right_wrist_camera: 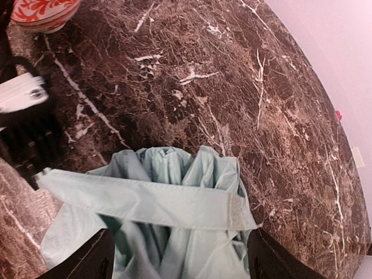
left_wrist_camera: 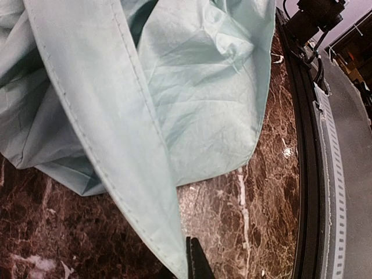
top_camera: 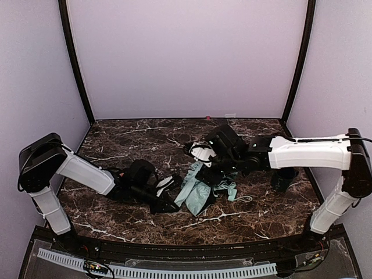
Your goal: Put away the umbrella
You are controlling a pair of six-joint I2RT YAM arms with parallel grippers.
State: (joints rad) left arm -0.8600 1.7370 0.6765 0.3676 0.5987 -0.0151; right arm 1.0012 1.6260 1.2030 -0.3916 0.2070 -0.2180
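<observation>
The umbrella (top_camera: 200,193) lies folded in the middle of the table, pale mint fabric bunched up. My right gripper (top_camera: 212,171) sits over its far end. In the right wrist view the fabric bundle (right_wrist_camera: 174,168) fills the gap between the two black fingers (right_wrist_camera: 87,261), which are opening. A mint closure strap (right_wrist_camera: 145,200) with a white fastener patch crosses the bundle. My left gripper (top_camera: 171,204) is at the umbrella's left side. In the left wrist view its jaws (left_wrist_camera: 193,256) are shut on the end of that strap (left_wrist_camera: 110,133), pulled taut. The handle is hidden.
A dark green cup (top_camera: 285,179) stands under the right arm at the right. A red-and-white patterned bowl (right_wrist_camera: 43,11) shows at the top left of the right wrist view. A thin white wrist cord (top_camera: 244,199) lies beside the fabric. The table's front rail (left_wrist_camera: 314,174) is near.
</observation>
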